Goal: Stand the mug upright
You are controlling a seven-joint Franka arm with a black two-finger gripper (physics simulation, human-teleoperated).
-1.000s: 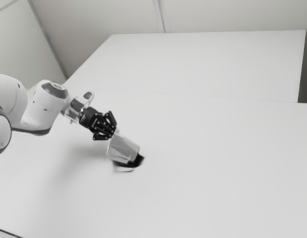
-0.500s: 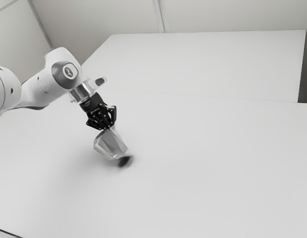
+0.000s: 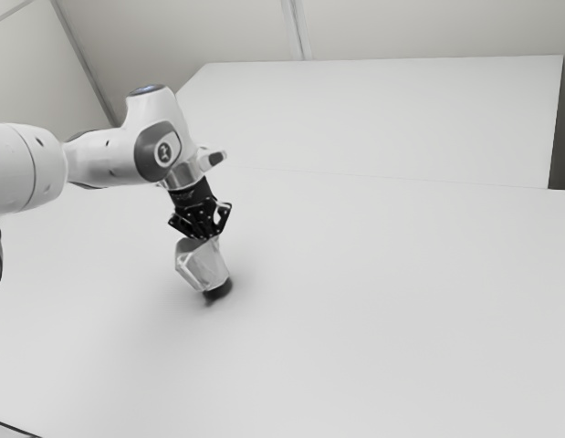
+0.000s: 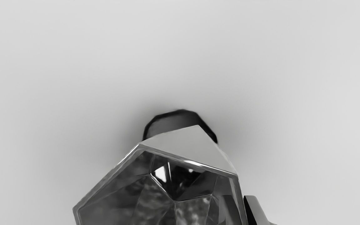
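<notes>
My gripper (image 3: 207, 239) points down at the table with its fingers closed on the wall of the faceted, shiny grey mug (image 3: 205, 265), near the rim. The mug's mouth faces up toward the hand, and its body still leans, the top toward the exterior view's left and the dark bottom (image 3: 218, 290) low over the table; contact there is unclear. In the wrist view the gripper (image 4: 242, 207) has one finger outside the wall and a dark finger-like shape inside the mug (image 4: 187, 142). The lower part of the mug is partly hidden behind its own side.
A wide white table (image 3: 382, 301) surrounds the mug. Beyond a thin seam lies another white surface (image 3: 382, 119), with pale walls behind. A thin dark line crosses the exterior view's lower left corner.
My hand has swung from a slanted pose to a more vertical one, carrying the mug slightly toward the exterior view's left. The mug has turned from strongly tilted to closer to upright.
</notes>
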